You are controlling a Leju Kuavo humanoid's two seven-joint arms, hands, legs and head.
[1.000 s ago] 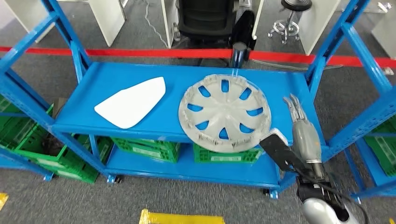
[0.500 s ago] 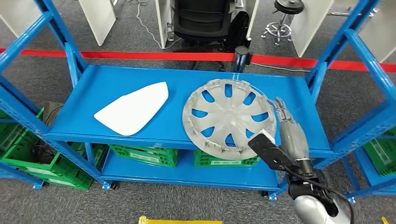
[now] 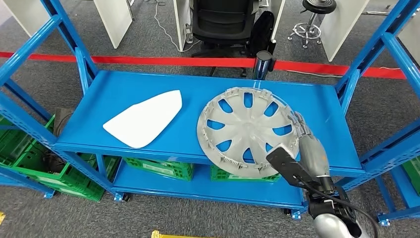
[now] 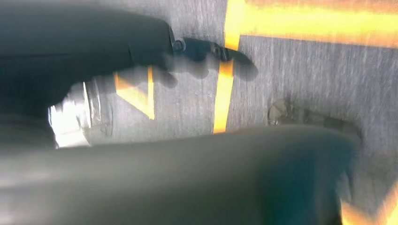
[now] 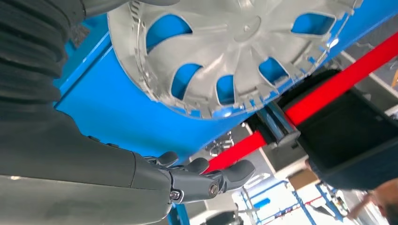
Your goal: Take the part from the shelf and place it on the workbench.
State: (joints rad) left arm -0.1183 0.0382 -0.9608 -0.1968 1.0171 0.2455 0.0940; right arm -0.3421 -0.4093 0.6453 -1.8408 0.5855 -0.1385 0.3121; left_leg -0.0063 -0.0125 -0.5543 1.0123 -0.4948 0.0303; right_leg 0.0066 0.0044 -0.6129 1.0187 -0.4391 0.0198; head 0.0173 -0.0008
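A silver wheel cover (image 3: 245,130) lies flat on the top level of the blue shelf (image 3: 124,87), its front rim overhanging the shelf's edge. A flat white panel (image 3: 143,118) lies to its left. My right hand (image 3: 311,148) is over the shelf, right beside the cover's right rim, fingers stretched forward and holding nothing. In the right wrist view the fingers (image 5: 206,180) lie alongside the wheel cover (image 5: 234,51) with a strip of blue shelf between them. My left hand (image 4: 202,51) hangs blurred over grey floor, fingers apart from the thumb, nothing in it.
Blue uprights (image 3: 354,74) frame the shelf on both sides. Green crates (image 3: 153,166) sit on the lower level. A dark cylinder (image 3: 263,63) stands at the shelf's back edge. Behind it are a red barrier strap (image 3: 148,60) and a black office chair (image 3: 220,22).
The camera has shifted a little. My right hand has moved left across the shelf, from just clear of the wheel cover to close against its right rim.
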